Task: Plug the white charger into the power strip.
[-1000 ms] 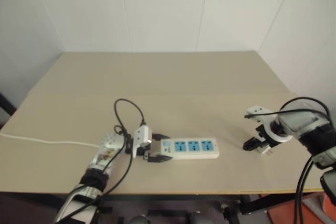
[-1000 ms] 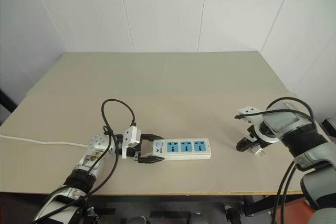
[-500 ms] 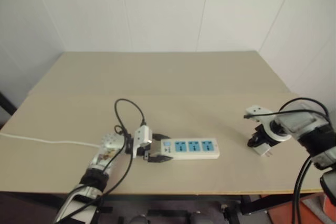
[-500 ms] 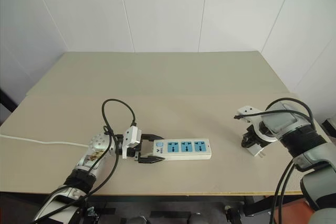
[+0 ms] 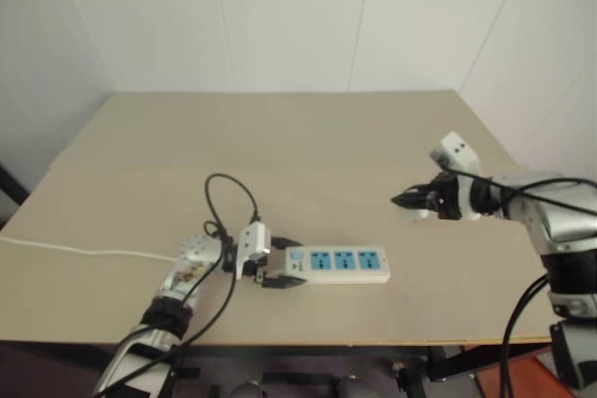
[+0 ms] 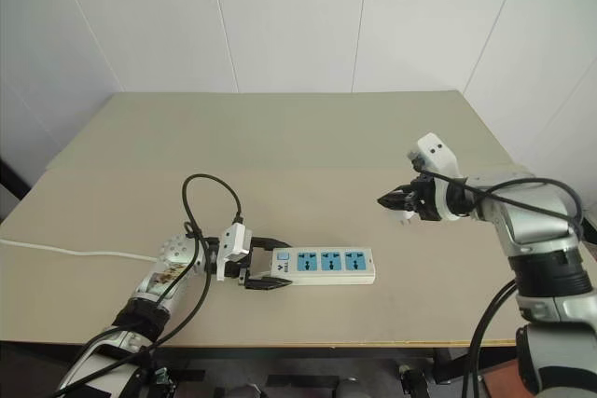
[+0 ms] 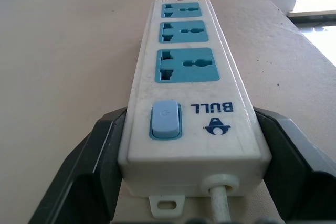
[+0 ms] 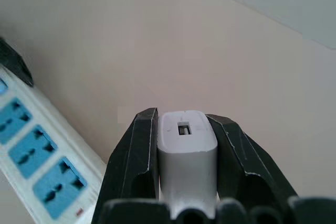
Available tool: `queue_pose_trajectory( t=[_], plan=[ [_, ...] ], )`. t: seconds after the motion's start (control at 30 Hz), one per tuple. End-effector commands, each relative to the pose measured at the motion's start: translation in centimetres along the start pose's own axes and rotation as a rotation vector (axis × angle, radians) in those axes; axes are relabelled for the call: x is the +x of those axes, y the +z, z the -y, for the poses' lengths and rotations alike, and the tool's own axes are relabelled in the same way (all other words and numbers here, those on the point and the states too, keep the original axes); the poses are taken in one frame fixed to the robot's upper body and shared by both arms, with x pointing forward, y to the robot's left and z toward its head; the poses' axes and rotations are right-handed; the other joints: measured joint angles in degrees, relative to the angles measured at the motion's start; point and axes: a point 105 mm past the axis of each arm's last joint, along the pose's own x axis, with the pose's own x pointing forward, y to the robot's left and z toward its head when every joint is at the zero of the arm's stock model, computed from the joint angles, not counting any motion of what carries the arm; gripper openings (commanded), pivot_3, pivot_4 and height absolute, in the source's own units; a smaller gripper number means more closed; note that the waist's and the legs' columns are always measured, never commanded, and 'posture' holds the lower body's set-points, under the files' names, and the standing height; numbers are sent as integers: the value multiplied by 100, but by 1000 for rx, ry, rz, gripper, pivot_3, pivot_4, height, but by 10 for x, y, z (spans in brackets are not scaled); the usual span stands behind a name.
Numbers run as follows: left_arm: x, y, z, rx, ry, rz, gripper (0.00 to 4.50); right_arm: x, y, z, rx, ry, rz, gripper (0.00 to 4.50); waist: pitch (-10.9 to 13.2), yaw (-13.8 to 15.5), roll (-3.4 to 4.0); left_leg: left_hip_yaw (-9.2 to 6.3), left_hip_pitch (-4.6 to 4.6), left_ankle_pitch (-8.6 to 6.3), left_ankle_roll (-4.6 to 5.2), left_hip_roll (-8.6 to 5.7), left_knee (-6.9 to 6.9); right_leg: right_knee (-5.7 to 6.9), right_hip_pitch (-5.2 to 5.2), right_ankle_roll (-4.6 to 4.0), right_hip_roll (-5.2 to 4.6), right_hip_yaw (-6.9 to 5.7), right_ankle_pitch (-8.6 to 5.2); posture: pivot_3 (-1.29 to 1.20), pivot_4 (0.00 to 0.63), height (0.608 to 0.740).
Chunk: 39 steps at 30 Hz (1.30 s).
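The power strip [image 5: 340, 265] lies flat near the table's front edge, a long white bar with three blue sockets. My left gripper [image 5: 289, 267] is shut on its switch end, and in the left wrist view a black finger [image 7: 89, 166] presses each side of the power strip [image 7: 186, 77]. The white charger [image 8: 186, 145] sits clamped between my right gripper's fingers [image 8: 134, 156], USB port facing the camera. My right gripper [image 5: 404, 201] hovers above the table, right of the strip and beyond it, pointing left toward it. The prongs are hidden.
The strip's white cord [image 5: 65, 250] runs off the table's left edge. A black cable loop [image 5: 230, 195] arches above my left wrist. The beige table [image 5: 280, 137] is bare towards the back, with white walls behind and to the right.
My right gripper shut on the white charger where it lay on the table at the right, lifted it, and swung left and up to point at the strip. The left gripper and strip stayed put.
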Motion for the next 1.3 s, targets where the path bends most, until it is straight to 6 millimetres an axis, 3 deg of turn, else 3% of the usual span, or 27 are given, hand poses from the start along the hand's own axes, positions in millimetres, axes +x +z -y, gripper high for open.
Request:
queue_pose_trajectory(
  t=[0.03, 0.17, 0.4, 0.77, 0.9, 1.3],
  plan=[
    [-5, -19, 8, -46, -44, -93, 3263, 1, 26, -16, -44, 13, 194, 1180, 0, -22, 0, 1, 2, 0, 0, 0, 0, 4, -1, 0, 0, 2, 0, 0, 150, 740],
    [-10, -21, 6, -46, -55, -123, 3263, 9, 36, -47, -28, 173, 378, 1180, 0, -51, 1, -1, 7, 0, 0, 1, -2, 8, 2, -2, 4, 2, 1, 0, 150, 740],
    [-12, -24, 7, -49, -62, -137, 3263, 22, 30, -94, -96, 451, 462, 1180, 0, -140, 1, -2, 12, 0, 0, 1, -3, 7, 7, -2, 4, 2, 1, 0, 150, 740],
    [-9, -24, 11, -53, -56, -121, 3263, 56, 6, -112, -224, 497, 451, 1180, 0, -158, 1, -4, 62, 0, 1, 4, -12, -4, 56, -1, 7, -1, -2, 0, 150, 740],
    [-7, -23, 13, -62, -63, -107, 3263, 67, 7, -113, -199, 479, 477, 1180, 0, -157, 1, -5, 80, 0, 1, 5, -14, -7, 75, -2, 7, -1, -3, 0, 150, 740],
    [-8, -22, 15, -70, -66, -101, 3263, 73, -7, -128, -264, 542, 438, 1180, 0, -152, 1, -6, 84, -1, 1, 5, -18, -9, 78, -3, 7, -1, -4, 0, 150, 740]
  ],
)
